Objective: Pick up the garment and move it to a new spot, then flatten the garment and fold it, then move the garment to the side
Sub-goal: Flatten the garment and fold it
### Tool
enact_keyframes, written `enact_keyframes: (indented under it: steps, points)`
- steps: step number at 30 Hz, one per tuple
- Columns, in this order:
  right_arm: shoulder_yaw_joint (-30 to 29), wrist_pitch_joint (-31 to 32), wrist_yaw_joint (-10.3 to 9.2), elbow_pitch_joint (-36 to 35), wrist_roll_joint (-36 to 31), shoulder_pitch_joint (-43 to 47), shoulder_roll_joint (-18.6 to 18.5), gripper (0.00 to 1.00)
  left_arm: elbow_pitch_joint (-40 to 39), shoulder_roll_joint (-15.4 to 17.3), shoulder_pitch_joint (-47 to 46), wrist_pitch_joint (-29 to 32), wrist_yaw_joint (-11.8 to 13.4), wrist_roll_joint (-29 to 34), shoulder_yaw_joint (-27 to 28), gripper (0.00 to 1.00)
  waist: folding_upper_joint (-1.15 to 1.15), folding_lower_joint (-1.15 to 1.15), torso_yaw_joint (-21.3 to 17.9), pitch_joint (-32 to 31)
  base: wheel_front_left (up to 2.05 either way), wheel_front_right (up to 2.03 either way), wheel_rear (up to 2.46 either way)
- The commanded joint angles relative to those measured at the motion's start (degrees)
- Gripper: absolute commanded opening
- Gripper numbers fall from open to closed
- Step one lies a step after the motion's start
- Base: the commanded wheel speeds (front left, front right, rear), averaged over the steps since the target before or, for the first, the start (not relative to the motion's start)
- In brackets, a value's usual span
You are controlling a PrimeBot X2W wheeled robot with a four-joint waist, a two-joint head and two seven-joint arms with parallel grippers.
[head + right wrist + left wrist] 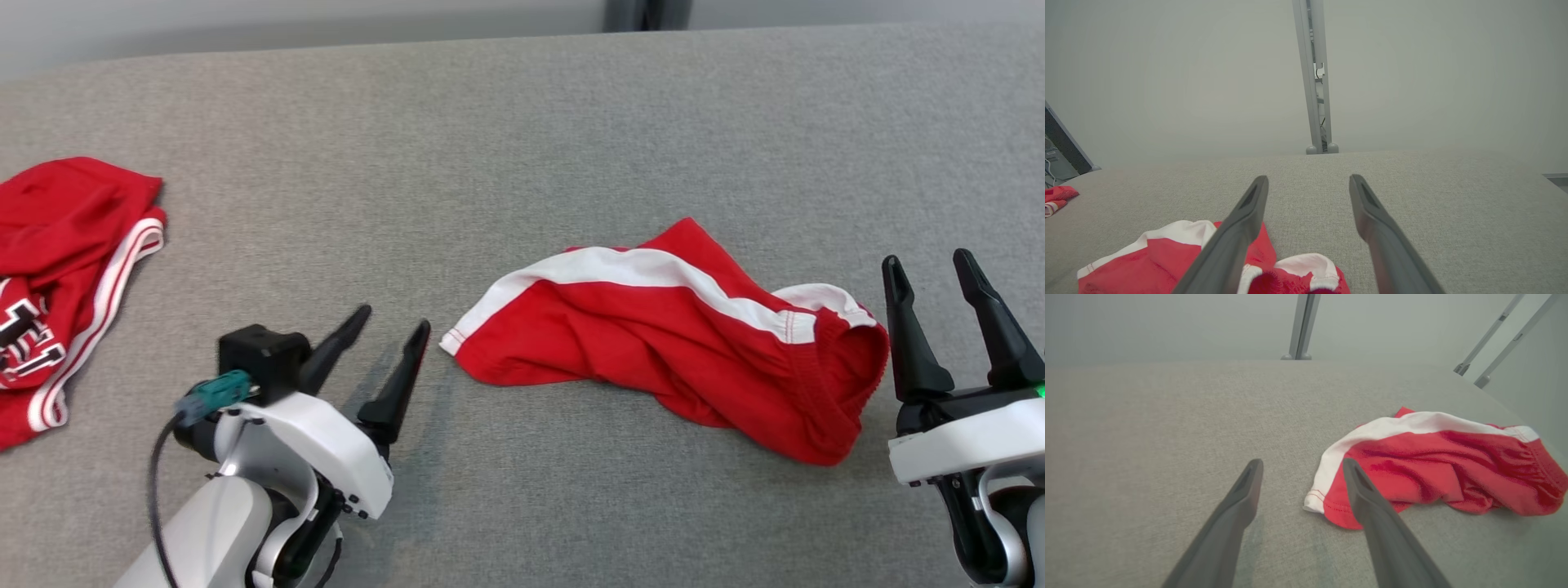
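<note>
Shorts (669, 343) lie crumpled on the counter (490, 122), between left end effector (393, 317) and right end effector (927, 258); both gape wide, empty; pickup seemingly not begun; next, each should pinch a near edge.

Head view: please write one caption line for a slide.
Crumpled red shorts lie on grey cloth between the open left hand and right hand.

my left tool (393, 317), lower left, has two long dark tapered fingers (402, 376), a glossy white wrist shell (326, 441), black block (260, 349), teal plug (214, 390) and black cable (155, 482). my right tool (927, 258) carries a green light (1039, 392).
</note>
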Motion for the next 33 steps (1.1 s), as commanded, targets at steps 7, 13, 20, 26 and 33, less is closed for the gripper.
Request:
enact_keyframes:
  steps: [7, 13, 20, 26, 33]
  points:
    - [0.8, -0.5, 0.01, 1.5, 0.2, -1.5, -0.2, 1.00, 8.4, -2.2, -4.7, 5.5, -4.9, -3.4, -3.1, 1.00, 0.00, 0.00, -3.0, 2.6, 0.00, 0.00, 0.00]
    - [0.9, -0.2, 0.01, 1.9, 0.2, -1.6, -0.2, 1.00, 14.6, -3.5, -6.7, 6.7, -7.3, -5.6, -3.5, 1.00, 0.00, 0.00, -4.0, 3.4, 0.00, 0.00, 0.00]
    - [2.8, 2.8, 0.01, 1.9, 1.7, -1.5, -1.7, 1.00, 17.2, -4.1, -7.5, 5.1, -9.4, -6.5, -3.5, 0.00, 0.00, 0.00, -4.1, 3.6, 0.00, 0.00, 0.00]
    - [8.3, 9.5, 0.01, 0.1, 5.0, -1.5, -5.1, 1.00, 18.0, -4.2, -8.0, 3.9, -9.7, -6.0, -3.8, 0.00, 0.00, 0.00, -3.5, 3.7, 0.00, 0.00, 0.00]
    - [12.5, 15.6, 0.01, -2.4, 8.1, -1.0, -7.3, 1.00, 18.7, -4.6, -8.9, 3.1, -9.8, -5.6, -4.2, 0.00, 0.00, 0.00, -2.6, 4.2, 0.00, 0.00, 0.00]
